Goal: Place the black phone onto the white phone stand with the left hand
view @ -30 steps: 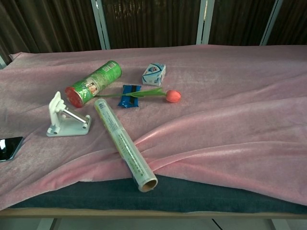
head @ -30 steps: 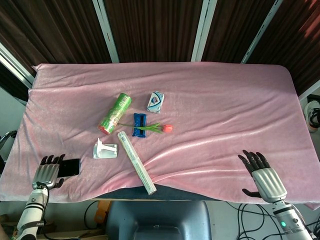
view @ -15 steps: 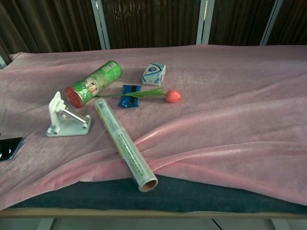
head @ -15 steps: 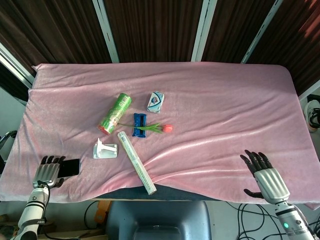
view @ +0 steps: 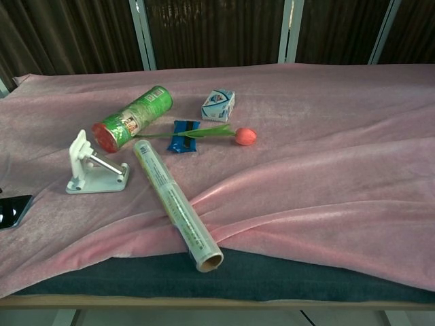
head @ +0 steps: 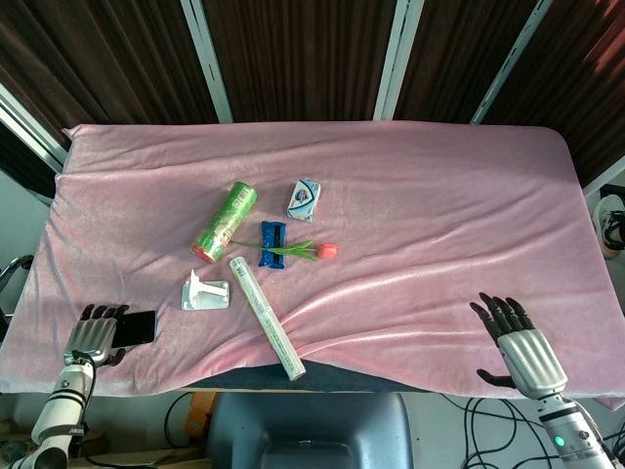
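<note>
Phone (head: pixel 138 326) flat on cloth, not lifted; left hand (head: pixel 91 334) beside it, grip unclear; stand (head: pixel 204 291) bare.

I see dark brown curtains (head: pixel 293 59) with white uprights (head: pixel 207 59) behind my pink-draped table (head: pixel 430 195), daylight gleaming across it.

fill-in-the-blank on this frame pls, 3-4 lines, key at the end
1. The black phone lies flat on the ____ cloth.
2. The hand nearest the phone is the ____ hand.
3. The white phone stand holds ____.
4. The tulip has its stem lying across the ____ packet.

Missing words: pink; left; nothing; blue
</note>
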Available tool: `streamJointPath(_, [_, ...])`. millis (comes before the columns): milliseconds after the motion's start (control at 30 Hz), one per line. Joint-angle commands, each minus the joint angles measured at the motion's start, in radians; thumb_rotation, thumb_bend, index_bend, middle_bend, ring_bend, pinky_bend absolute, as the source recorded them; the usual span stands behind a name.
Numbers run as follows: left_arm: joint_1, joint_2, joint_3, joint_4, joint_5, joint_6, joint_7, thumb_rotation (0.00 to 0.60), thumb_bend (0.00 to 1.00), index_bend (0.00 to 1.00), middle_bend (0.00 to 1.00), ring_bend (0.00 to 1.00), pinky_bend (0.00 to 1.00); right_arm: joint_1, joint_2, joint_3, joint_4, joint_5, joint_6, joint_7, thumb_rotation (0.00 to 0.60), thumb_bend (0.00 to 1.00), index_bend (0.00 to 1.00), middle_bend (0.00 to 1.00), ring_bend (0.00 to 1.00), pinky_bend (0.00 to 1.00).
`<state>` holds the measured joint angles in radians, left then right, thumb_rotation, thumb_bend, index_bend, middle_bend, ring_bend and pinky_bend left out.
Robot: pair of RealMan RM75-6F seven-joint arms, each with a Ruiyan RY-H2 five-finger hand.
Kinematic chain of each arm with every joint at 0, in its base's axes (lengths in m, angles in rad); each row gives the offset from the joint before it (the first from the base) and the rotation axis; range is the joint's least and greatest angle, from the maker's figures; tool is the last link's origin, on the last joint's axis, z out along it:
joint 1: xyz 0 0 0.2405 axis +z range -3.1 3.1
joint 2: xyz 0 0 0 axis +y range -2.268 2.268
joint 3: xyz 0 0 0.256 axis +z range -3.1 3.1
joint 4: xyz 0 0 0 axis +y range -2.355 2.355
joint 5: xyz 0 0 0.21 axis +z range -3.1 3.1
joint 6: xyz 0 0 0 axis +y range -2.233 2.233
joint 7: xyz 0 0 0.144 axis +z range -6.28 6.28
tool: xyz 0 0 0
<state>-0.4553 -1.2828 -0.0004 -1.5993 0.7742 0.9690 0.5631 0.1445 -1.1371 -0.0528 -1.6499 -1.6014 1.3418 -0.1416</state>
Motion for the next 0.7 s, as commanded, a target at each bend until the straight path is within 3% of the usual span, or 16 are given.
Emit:
streamJointPath(33, [-0.005, 0.003, 0.005, 0.004, 0.003, -0.008, -0.006, 0.600, 0.32, 0.26, 0.44, 0.18, 0.00, 0.000, -0.001, -0.001, 0.000, -0.001, 0.000, -0.001, 0.600, 0.24, 0.00, 0.00, 0.00, 0.07])
streamJointPath(233, [-0.003, 0.010, 0.011, 0.019, 0.065, -0.019, -0.063, 0.600, 0.32, 0.57, 0.79, 0.42, 0.02, 0.001, -0.003, 0.000, 0.001, -0.001, -0.002, -0.002, 0.600, 0.24, 0.00, 0.00, 0.00, 0.07])
streamJointPath(333, [-0.001, 0.016, 0.009, 0.027, 0.097, -0.018, -0.094, 0.600, 0.32, 0.65, 0.89, 0.51, 0.04, 0.000, -0.003, -0.001, 0.002, -0.002, -0.002, -0.002, 0.600, 0.24, 0.00, 0.00, 0.00, 0.07])
streamJointPath(700, [0.028, 0.028, 0.013, 0.048, 0.226, -0.007, -0.232, 0.600, 0.34, 0.72, 0.98, 0.59, 0.05, -0.001, -0.003, -0.001, 0.002, -0.004, 0.001, -0.001, 0.600, 0.24, 0.00, 0.00, 0.00, 0.07])
